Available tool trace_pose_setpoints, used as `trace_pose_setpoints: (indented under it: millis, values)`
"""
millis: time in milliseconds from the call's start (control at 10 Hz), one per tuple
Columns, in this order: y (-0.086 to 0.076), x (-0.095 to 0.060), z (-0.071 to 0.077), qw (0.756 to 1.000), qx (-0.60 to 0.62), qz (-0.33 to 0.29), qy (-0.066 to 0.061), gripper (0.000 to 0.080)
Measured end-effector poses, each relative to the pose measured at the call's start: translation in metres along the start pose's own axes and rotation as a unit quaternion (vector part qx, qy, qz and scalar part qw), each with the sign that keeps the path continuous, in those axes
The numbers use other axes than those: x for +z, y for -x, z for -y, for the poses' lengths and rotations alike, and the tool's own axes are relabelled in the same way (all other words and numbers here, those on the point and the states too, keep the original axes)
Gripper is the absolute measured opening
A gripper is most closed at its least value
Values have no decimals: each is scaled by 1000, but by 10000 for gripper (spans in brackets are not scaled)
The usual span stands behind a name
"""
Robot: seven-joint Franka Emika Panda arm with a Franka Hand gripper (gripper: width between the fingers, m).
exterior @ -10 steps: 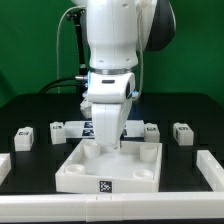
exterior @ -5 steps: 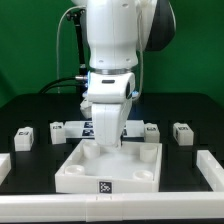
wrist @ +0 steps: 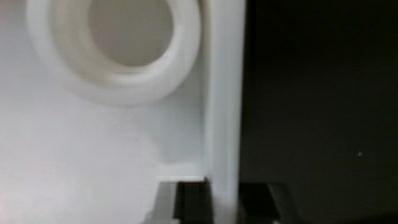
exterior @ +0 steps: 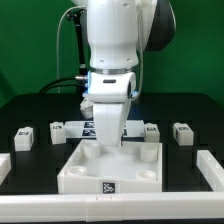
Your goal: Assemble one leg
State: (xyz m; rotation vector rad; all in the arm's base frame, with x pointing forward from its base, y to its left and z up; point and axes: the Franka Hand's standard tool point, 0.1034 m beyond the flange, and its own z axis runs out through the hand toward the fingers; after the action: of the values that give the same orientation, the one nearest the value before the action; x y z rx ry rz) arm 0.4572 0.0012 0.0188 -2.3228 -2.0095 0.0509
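A large white tray-like part (exterior: pixel 82 176) lies at the middle of the black table, with round sockets in its corners. My gripper (exterior: pixel 108 144) is down at the tray's far wall. In the wrist view the two dark fingers (wrist: pixel 185 203) stand one on each side of that thin white wall (wrist: pixel 222 110), so my gripper (wrist: pixel 224 186) is shut on it. A round socket (wrist: pixel 146 72) of the tray shows beside the wall. Several small white legs with square markers lie behind the tray: two at the exterior view's left (exterior: pixel 24 137) (exterior: pixel 60 127) and two at its right (exterior: pixel 150 129) (exterior: pixel 183 133).
White bars lie at the table's edges at the exterior view's left (exterior: pixel 4 166) and right (exterior: pixel 211 167). A green wall stands behind the table. The arm's body hides part of the table directly behind the tray.
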Motion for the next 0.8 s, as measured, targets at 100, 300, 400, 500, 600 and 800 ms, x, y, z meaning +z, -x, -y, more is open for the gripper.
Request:
trace_pose_setpoints:
  millis: [100,300,400,500,600,800]
  values:
    - [-4,1,0,1000,-20,1,0,57]
    - [-13,2,-3,998,-60,2,6,57]
    - [-23,2,-5,996,-92,7,14,57]
    - [-29,1,-7,994,-105,8,20,57]
    - [-29,1,-7,994,-103,8,20,57]
    - [-28,1,-7,995,-102,8,20,57]
